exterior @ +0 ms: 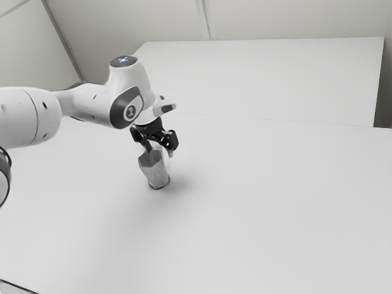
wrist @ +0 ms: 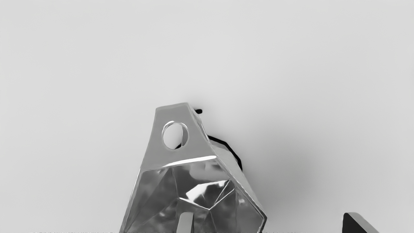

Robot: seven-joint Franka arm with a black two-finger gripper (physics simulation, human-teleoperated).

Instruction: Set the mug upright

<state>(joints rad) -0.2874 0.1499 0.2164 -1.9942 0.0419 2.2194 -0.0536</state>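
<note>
Smooth pale table (exterior: pixel 263 202) | shiny, faceted grey mug (exterior: pixel 158 175) | black tool (exterior: pixel 160 150) spread wide, gripping nothing

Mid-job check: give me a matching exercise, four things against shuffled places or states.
1. Silver faceted metal mug
2. Black two-finger gripper
3. White jointed robot arm
4. Flat grey metal tab on the mug

A. Pierced by a round hole
B. Coming in from the exterior view's left
C. Below the gripper
D. Open, fingers apart

Pairs: 1-C, 2-D, 3-B, 4-A
</note>
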